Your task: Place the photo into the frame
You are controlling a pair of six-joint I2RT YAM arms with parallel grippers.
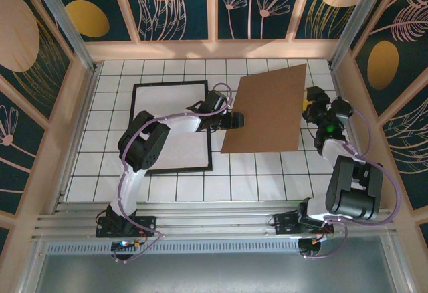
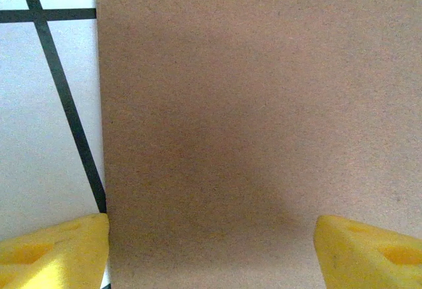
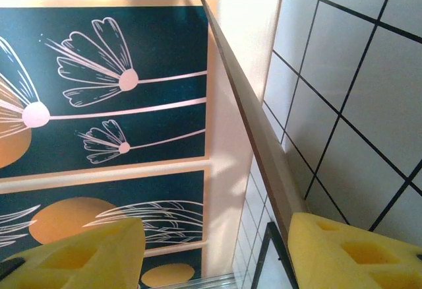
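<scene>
The frame [image 1: 167, 84] lies flat on the white tiled table [image 1: 267, 179], in the left half of the top view. Its long axis runs from the near side toward the far wall, and its black edge is square with the grid lines. A plain white sheet [image 1: 184, 149] fills its opening.

The left arm [image 1: 144, 142] rises from its base at lower left, bends at a high elbow over the frame's near left part and reaches right across the frame. This puts the left gripper [image 1: 234, 120] at the left edge of a brown backing board [image 1: 267, 109]. The board sits just right of the frame, skewed against the grid.

From the left wrist, the board's grainy brown face takes up most of the picture. The yellow fingertips [image 2: 53, 253] stand at the two bottom corners, spread wide.

The right arm [image 1: 351, 189] folds up from lower right, and the right gripper [image 1: 314, 102] is at the board's right edge. In the right wrist view the board is edge-on, a thin strip slanting from upper centre down to the right-hand yellow pad [image 3: 349, 253]. The other pad is well apart, so those jaws are wide too, and I cannot tell whether the board rests on the pad it meets. Behind it stand dark teal wall panels [image 3: 132, 84] with pale flower drawings and orange discs
</scene>
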